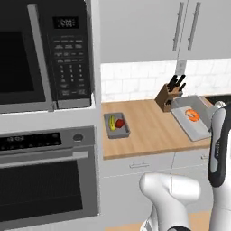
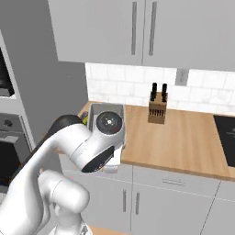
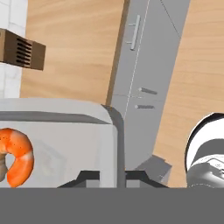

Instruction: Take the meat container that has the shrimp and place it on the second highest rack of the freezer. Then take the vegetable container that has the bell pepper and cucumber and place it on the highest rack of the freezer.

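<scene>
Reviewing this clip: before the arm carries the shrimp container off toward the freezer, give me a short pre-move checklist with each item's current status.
1. Right container chosen: ok. The gripper is at the meat container, with the shrimp inside.
2. Grip closed on the container wall: ok. In the hand view the fingertips straddle its rim, jaws shut.
3. Container lifted off the counter: ok. It appears raised and tilted past the counter edge.
4. Shrimp secure: cannot tell. It sits near one end of the tilted container.
5. Vegetable container left undisturbed: ok, on the counter.
6. Knife block out of the way: ok.
</scene>
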